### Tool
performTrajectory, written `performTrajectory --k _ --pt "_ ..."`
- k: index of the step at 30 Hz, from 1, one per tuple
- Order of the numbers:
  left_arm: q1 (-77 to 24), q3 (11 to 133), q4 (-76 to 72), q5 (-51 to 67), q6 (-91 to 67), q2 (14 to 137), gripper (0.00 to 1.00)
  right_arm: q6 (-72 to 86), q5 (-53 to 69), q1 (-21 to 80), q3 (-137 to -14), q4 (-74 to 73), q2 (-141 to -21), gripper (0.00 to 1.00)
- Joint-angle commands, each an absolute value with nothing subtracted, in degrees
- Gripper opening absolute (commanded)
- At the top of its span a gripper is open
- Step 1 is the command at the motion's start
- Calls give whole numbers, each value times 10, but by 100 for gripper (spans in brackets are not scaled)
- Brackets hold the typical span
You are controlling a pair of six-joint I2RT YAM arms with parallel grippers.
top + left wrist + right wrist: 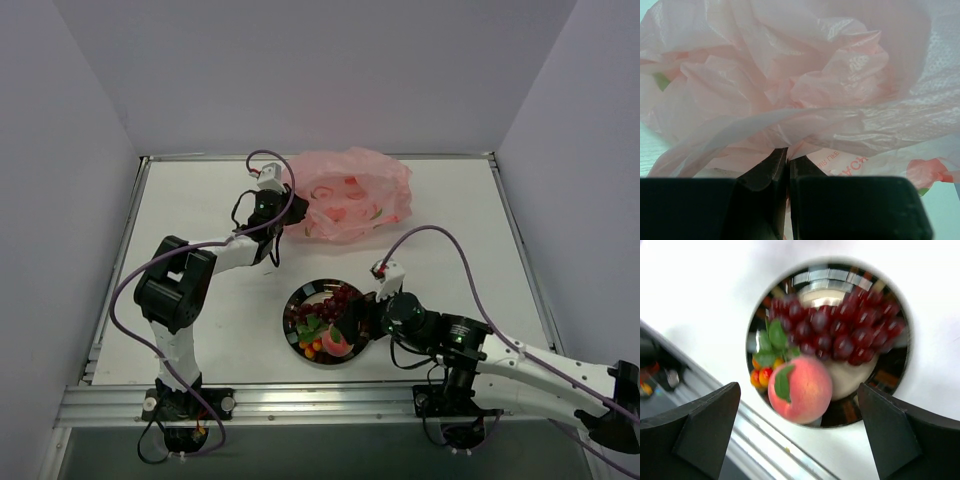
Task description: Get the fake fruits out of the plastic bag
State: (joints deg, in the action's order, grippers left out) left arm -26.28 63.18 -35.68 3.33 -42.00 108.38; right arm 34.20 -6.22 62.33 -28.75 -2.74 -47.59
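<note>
The crinkly pink plastic bag (350, 192) lies at the back of the table and fills the left wrist view (800, 75). My left gripper (290, 208) (785, 152) is at its left edge, shut on a fold of the film. The fake fruits lie on a round dark-rimmed plate (287, 322) (902, 360): a dark red grape bunch (342, 297) (840, 330), a pink-orange peach (337, 344) (800, 389) and tiny orange pieces with green leaves (311, 349) (762, 376). My right gripper (352, 325) (799, 390) hovers over the plate, open wide, the peach below and between its fingers, untouched.
A metal rail (300, 400) runs along the table's near edge, just below the plate. White walls enclose the table on the left, back and right. The purple cables (440, 232) loop above both arms.
</note>
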Motion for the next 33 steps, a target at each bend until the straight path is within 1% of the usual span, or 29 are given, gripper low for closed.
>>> performTrajectory --k 1,3,4,5,6,8,9,10,11,12,14,19,20,21,22,23,24,25,26,27,28,29,30,31,33 --pt "-261 644 -354 32 -408 1064 2 325 -200 625 -342 -53 -412 98" --pt "-260 642 -351 33 -408 1058 2 332 -272 624 -354 -54 -393 97" --pt "-260 641 -348 33 -408 1054 3 339 -357 624 -360 -53 -372 97" --pt "-260 639 -339 33 -408 1042 8 355 -398 623 -362 -52 -361 98" --pt "-259 635 -334 35 -406 1035 26 359 -435 622 -364 -52 -354 99" --pt "-259 628 -306 37 -400 1000 50 356 -515 620 -379 -52 -341 100" --pt "-258 623 -294 38 -399 986 81 351 -532 618 -388 -53 -342 100" --pt "-259 620 -281 39 -396 970 91 341 -541 616 -398 -52 -349 100" --pt "-259 615 -259 39 -394 936 98 331 -560 615 -424 -53 -358 100" --pt "-260 611 -250 40 -394 919 94 306 -569 614 -438 -52 -367 100" --pt "-262 596 -208 36 -401 863 94 289 -592 613 -474 -52 -401 100" --pt "-283 560 -118 13 -396 741 94 273 -628 604 -516 -51 -454 99" --pt "-290 557 -66 -3 -382 694 94 273 -632 599 -519 -50 -457 97" --pt "-294 559 -35 -15 -373 672 94 272 -635 595 -527 -51 -459 91" --pt "-294 562 0 -20 -360 647 94 267 -633 592 -530 -50 -460 88" --pt "-295 573 90 -38 -339 599 94 265 -630 583 -532 -49 -460 84" --pt "-295 580 131 -51 -327 576 94 262 -621 577 -533 -50 -458 66" --pt "-296 586 172 -66 -315 528 94 257 -614 571 -532 -49 -456 54" --pt "-296 596 248 -86 -296 503 94 254 -604 556 -530 -49 -456 39" --pt "-295 600 282 -121 -287 480 94 251 -590 545 -529 -49 -456 16" --pt "-296 603 313 -137 -277 458 94 246 -551 533 -527 -49 -456 10" --pt "-295 606 360 -149 -261 420 94 239 -530 521 -526 -49 -457 5" --pt "-295 611 379 -167 -254 408 94 238 -513 499 -524 -49 -460 0" --pt "-295 613 396 -170 -244 396 94 237 -495 491 -517 -48 -466 0" --pt "-295 608 424 -176 -226 369 94 230 -418 478 -502 -32 -475 0"
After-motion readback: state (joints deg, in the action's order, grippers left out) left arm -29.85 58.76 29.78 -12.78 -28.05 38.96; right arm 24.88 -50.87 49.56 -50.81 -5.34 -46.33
